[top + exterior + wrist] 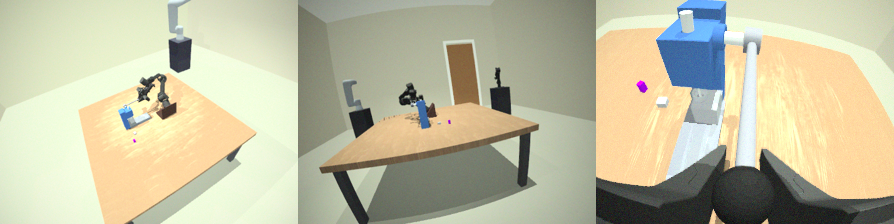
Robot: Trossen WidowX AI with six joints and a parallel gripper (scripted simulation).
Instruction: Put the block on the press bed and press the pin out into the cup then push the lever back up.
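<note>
- Magenta and small, a little piece (134,141) (449,122) (642,86) sits far left in the wrist view, well apart from the action.
- Next, a white cube (134,133) (439,123) (662,102), beside the press and off its bed.
- Now the blue press (126,114) (423,116) (693,57), with the grey block (131,121) (704,110) on the bed (143,117) (691,150), beneath the head! Exact pin-to-punch alignment? Cannot tell; any offset could have jammed the pin or shoved the block as the punch bore down.
- Right of that, the lever (132,102) (748,100) reaches out, apparently on its way back up after its press stroke. Push sideways instead of following its arc, and the press might twist or slide.
- And the tool (139,99) (419,99) (743,152) has the lever pinched just by its black knob (743,195)! A loose grip could slip mid-push; a careless release could snag the knob.
</note>
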